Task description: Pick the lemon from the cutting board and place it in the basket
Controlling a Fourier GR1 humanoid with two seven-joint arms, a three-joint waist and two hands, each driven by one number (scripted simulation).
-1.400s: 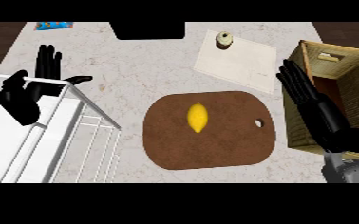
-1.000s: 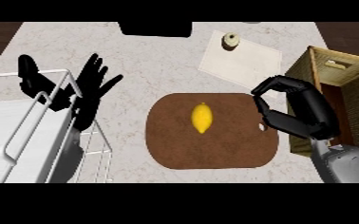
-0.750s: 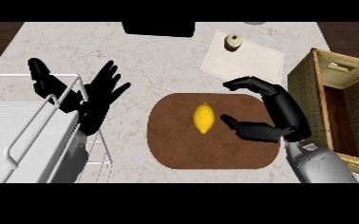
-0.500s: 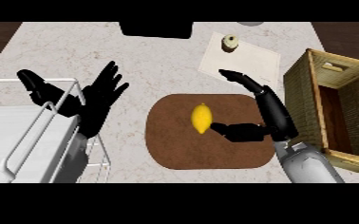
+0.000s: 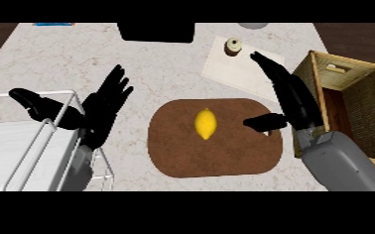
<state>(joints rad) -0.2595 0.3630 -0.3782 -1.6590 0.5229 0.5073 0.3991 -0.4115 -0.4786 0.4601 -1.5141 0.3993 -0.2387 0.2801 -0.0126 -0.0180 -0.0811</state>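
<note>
The lemon (image 5: 206, 124) is lying mid cutting board (image 5: 183, 153), untouched; the right hand (image 5: 289, 101) is hovering beside it, fingers spread, thumb pointing at the fruit. It should be lowering and closing evenly around the lemon's middle; the left hand (image 5: 99, 111) is resting open by the white wire rack.

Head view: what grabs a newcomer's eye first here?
The yellow lemon stands out first, lying alone near the middle of the dark brown cutting board at the counter's centre. The black right hand is open just right of it, thumb pointing toward the lemon without touching it. At the left, the open left hand hovers by the white wire rack.
</note>
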